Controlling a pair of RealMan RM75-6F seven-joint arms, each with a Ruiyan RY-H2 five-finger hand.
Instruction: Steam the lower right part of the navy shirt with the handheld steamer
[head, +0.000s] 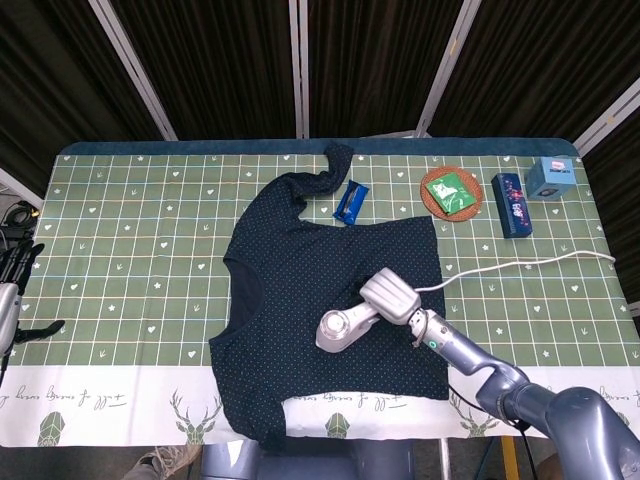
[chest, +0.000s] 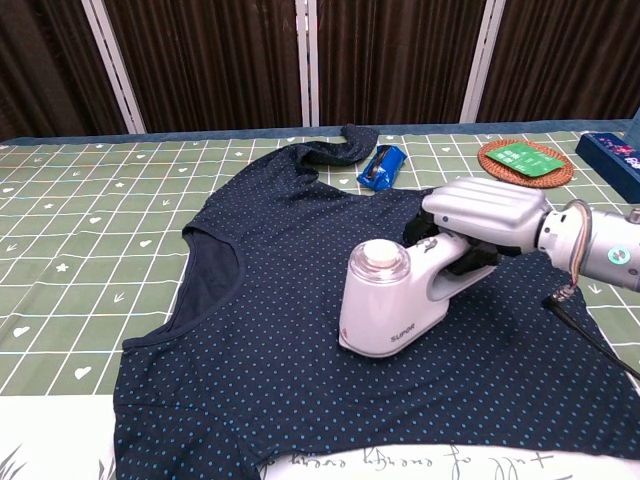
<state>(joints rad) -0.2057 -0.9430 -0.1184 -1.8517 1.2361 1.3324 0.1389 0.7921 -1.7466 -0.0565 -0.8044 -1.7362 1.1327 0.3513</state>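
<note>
Head view: right hand (head: 392, 296) is gripping the handheld steamer (head: 340, 328), its head sitting over the navy shirt (head: 300, 270) on the table (head: 130, 250), while the left hand (head: 14, 268) is idling at the edge, fingers apart, holding nothing.
Chest view: steamer is resting low against the shirt's middle; steaming of the lower right part seems barely begun.

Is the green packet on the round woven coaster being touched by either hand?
No. In the head view the green packet lies alone on the coaster, while the right hand holds the steamer over the shirt.
</note>
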